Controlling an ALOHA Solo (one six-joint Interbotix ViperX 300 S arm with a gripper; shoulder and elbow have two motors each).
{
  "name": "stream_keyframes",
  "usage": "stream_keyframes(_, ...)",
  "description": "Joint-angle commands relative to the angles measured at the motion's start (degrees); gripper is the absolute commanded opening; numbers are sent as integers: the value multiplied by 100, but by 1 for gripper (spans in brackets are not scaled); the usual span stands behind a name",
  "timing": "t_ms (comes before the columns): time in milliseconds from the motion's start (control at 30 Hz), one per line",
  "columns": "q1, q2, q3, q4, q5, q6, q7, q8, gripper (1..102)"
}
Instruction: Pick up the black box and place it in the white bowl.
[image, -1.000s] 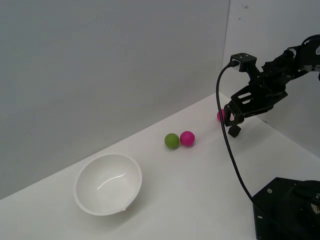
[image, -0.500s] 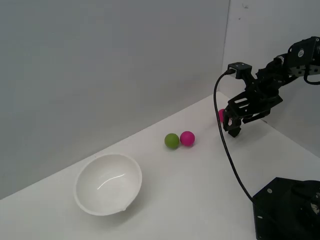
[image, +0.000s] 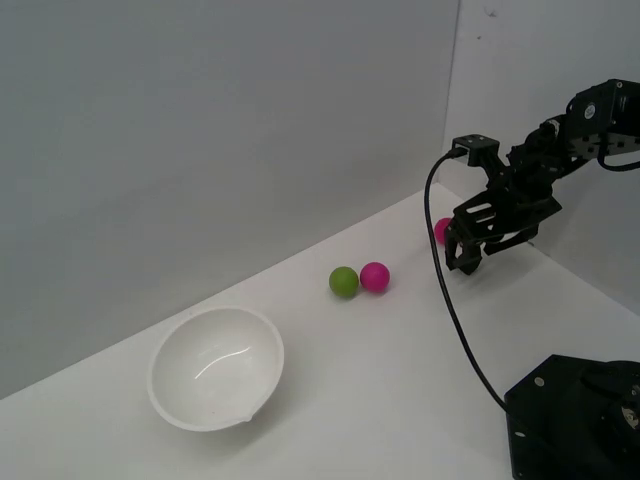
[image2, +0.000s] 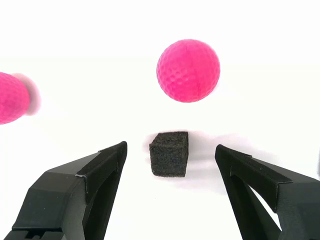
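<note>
The black box (image2: 169, 153), a tiny matte black cube, lies on the white table between my gripper's fingers in the wrist view, touching neither. I cannot make it out in the exterior view. My gripper (image: 463, 258) is open and low over the table at the exterior view's right; it also shows in the wrist view (image2: 171, 149). A pink ball (image2: 188, 70) lies just beyond the cube, and shows beside the gripper in the exterior view (image: 441, 230). The white bowl (image: 216, 367) stands empty far off at the exterior view's left.
A green ball (image: 344, 281) and a second pink ball (image: 375, 276) touch each other between the bowl and the gripper; this pink ball (image2: 12, 97) shows at the wrist view's edge. The black robot base (image: 575, 420) sits at the lower right. A cable (image: 450, 300) hangs from the wrist.
The wrist has come down and shifted slightly toward the exterior view's left, bringing the fingers closer to the table by the pink ball. Balls and bowl have not moved.
</note>
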Motion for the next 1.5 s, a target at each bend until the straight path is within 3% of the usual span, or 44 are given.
stream_keyframes(0,53,114,149,-53,-70,-18,62,97,98)
stream_keyframes(100,53,97,123,-35,-44,-18,62,97,89)
stream_keyframes(267,53,70,97,-18,-35,-18,62,97,46)
stream_keyframes(433,53,70,97,-18,-26,-18,62,97,40)
stream_keyframes(600,53,70,105,0,-26,-9,70,97,5)
stream_keyframes(633,53,70,105,-9,-26,-18,70,97,3)
stream_keyframes(967,53,360,404,-53,-70,176,290,97,3)
stream_keyframes(1233,53,738,773,-272,-299,176,677,62,3)
stream_keyframes(1467,53,1248,1266,-352,-378,176,721,35,3)
